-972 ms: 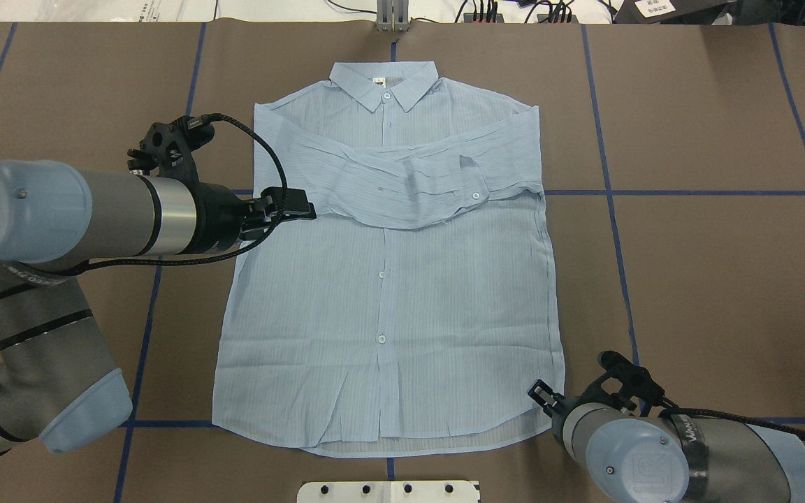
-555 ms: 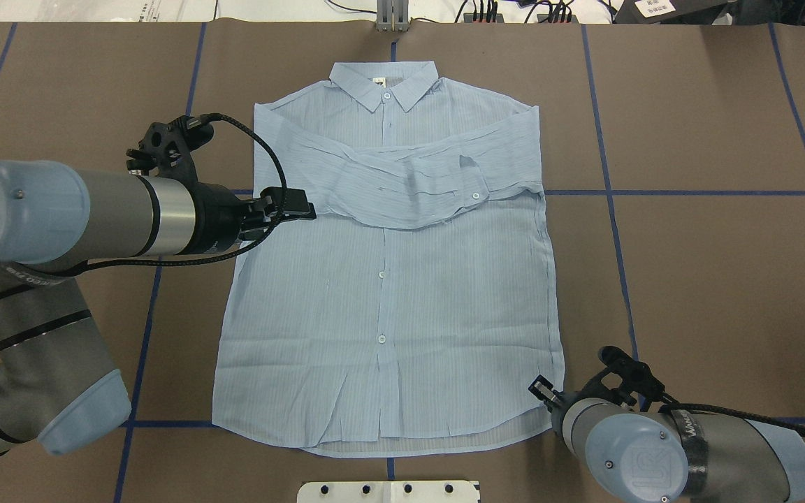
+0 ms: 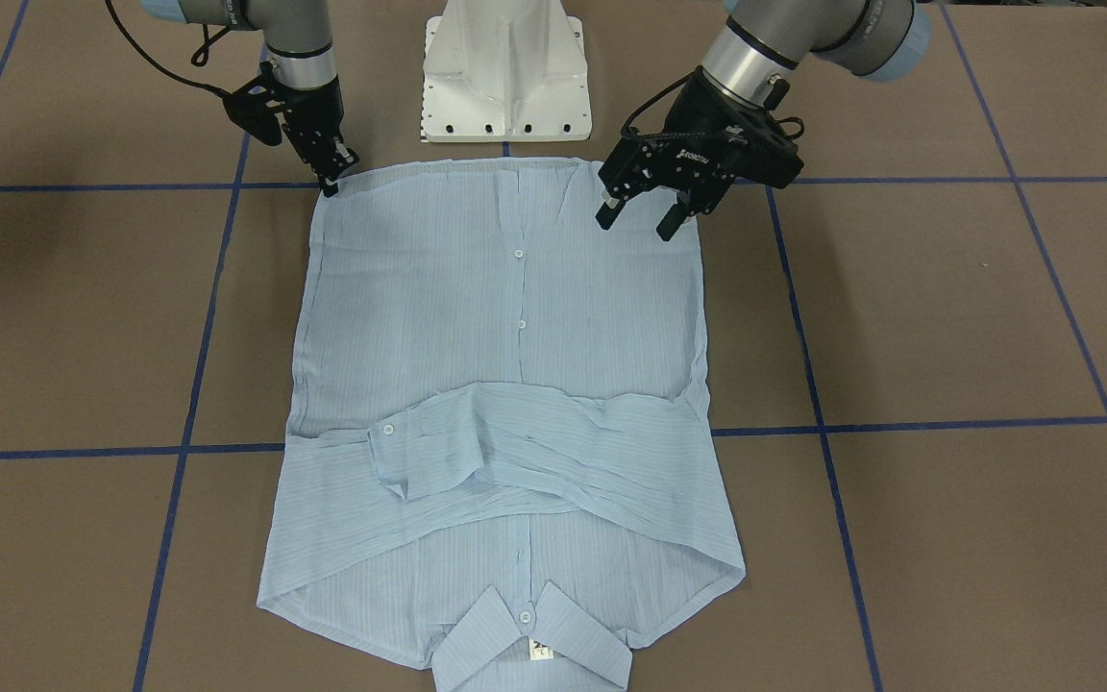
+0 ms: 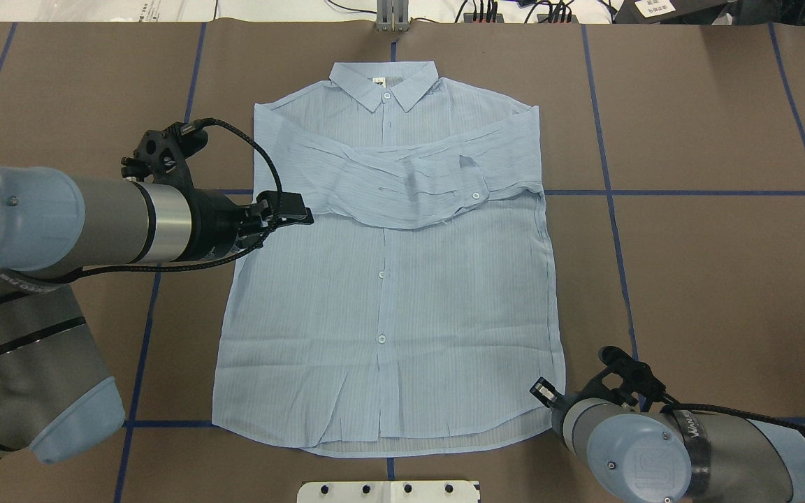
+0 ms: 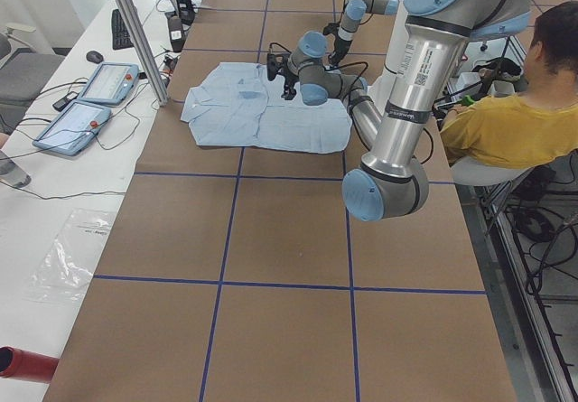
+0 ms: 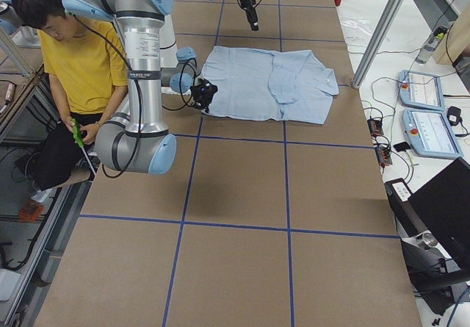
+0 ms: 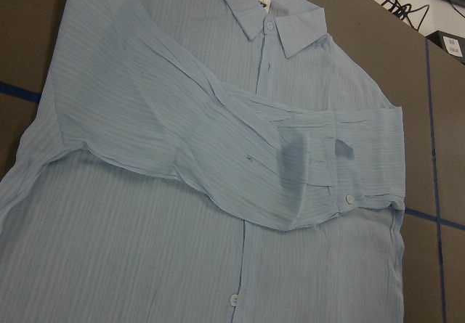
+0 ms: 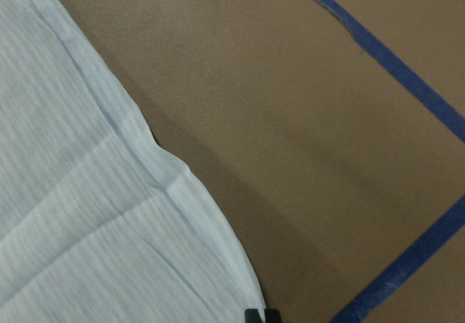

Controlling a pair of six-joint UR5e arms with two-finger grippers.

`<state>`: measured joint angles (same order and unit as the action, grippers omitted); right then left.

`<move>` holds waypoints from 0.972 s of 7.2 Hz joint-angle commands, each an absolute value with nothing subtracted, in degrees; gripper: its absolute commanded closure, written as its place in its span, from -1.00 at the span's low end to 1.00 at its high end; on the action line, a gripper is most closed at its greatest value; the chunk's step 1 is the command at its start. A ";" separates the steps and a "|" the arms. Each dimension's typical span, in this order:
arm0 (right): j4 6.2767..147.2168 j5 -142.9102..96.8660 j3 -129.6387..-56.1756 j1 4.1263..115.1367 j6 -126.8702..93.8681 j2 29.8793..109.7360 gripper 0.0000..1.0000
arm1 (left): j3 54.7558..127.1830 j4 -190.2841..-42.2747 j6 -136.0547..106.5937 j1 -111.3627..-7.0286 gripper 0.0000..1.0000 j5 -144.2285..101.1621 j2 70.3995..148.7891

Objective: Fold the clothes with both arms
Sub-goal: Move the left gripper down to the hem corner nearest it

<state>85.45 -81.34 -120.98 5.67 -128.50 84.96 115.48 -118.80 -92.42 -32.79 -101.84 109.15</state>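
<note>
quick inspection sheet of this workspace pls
surface: brown paper-covered table with blue tape lines, flat
job's things: light blue striped button-up shirt flat, front up, both sleeves crossed over chest
clutter: nothing seen
end effectors: left black two-finger end effector open, above shirt; right black end effector by hem corner, opening unclear
cables: black braided cable loops off left wrist, beside shirt edge
surroundings: seated person in yellow top; two tablet-like pendants on side bench

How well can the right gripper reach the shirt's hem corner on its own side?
Likely yes, easily. The right gripper hangs right at that hem corner of the light blue shirt. The corner lies flat with nothing over it. The left gripper is over the other side.
</note>
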 commanded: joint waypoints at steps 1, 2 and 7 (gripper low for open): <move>85.52 -81.74 -122.51 5.98 -128.50 84.90 1.00 | 118.73 -109.39 -101.72 -29.20 -0.70 -103.61 105.66; 85.52 -82.17 -123.04 6.15 -128.50 84.99 1.00 | 120.92 -107.68 -102.65 -25.09 -0.70 -103.01 101.82; 85.52 -82.97 -122.52 6.86 -128.50 85.26 1.00 | 120.06 -106.09 -103.54 -18.46 -0.29 -99.22 96.15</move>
